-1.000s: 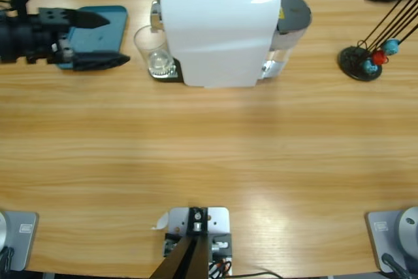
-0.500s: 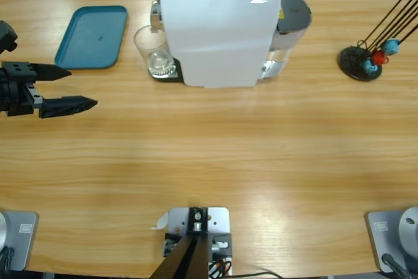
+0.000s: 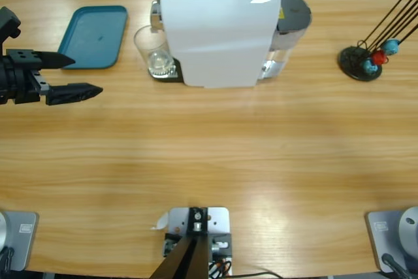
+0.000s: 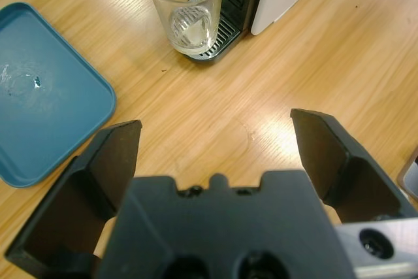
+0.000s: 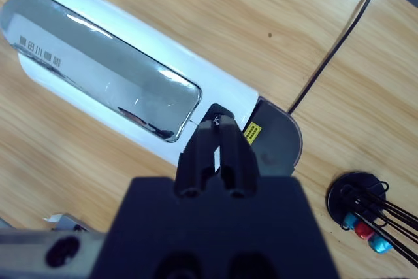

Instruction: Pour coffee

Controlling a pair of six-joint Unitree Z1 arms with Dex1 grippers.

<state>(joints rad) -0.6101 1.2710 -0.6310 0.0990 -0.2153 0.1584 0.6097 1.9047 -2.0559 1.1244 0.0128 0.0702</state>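
Left end effector (image 3: 83, 75) spread wide near blue tray; right end effector (image 5: 219, 136) pinched together.

One coffee machine (image 3: 215, 31), one glass (image 3: 150, 53), one blue tray (image 3: 91, 37), one stick holder (image 3: 360, 62).

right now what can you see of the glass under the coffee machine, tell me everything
The glass is a small clear tumbler, upright on the black ribbed drip tray at the white coffee machine's front, below its spout. It looks all but empty; no coffee is clearly visible in it. Nothing grips it: the left gripper is open, apart from it over bare table, beside the blue tray.
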